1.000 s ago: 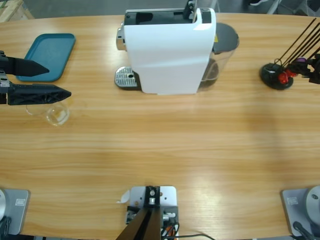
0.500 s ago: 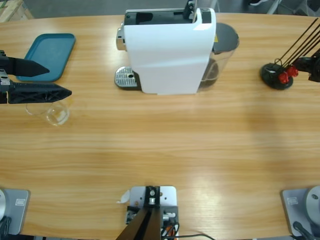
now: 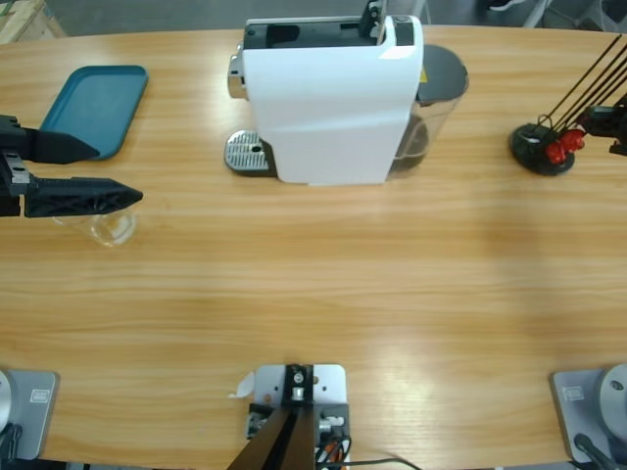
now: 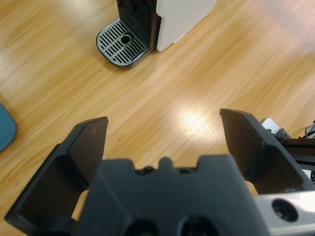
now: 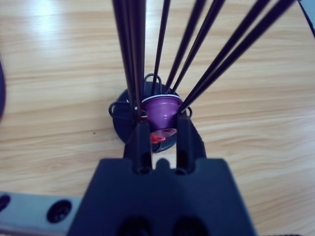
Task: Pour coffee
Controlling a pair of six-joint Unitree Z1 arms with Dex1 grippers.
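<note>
1. At the left edge of the high view, the left gripper (image 3: pixel 118 173), reaching in toward the middle with jaws spread wide apart and only bare table (image 3: pixel 313 284) between them.
2. Just under the lower jaw in that view, a clear glass tumbler (image 3: pixel 110 228), upright on the wood in the left part of the frame and partly covered by the jaw. Contents too faint to tell.
3. Above the upper jaw, toward the upper left corner, a teal tray (image 3: pixel 93 103) lying flat, the jaw's tip overlapping its lower edge.
4. Further right, at top centre, a white coffee machine (image 3: pixel 333 108) with a round perforated drip tray (image 3: pixel 247 153) at its lower left and a dark water tank (image 3: pixel 438 93) on its right side.
5. In the left wrist view, the same two jaws far apart at the bottom of the frame, with the drip tray and the machine's white body near the top and a sliver of the teal tray at the left edge.
6. In the right wrist view, the right gripper (image 5: pixel 161 129), jaws drawn close together and pinching a purple capsule (image 5: pixel 161 109) between their tips.
7. Behind the capsule, a round black capsule stand (image 5: pixel 120 123) on the table, its thin black rods (image 5: pixel 133 49) fanning toward the top of the frame. A bit of red showing low between the jaws.
8. In the high view, that stand at the right side of the frame, red capsules (image 3: pixel 558 147) on it, and the right gripper's black tip at the right edge just beside the rods.
</note>
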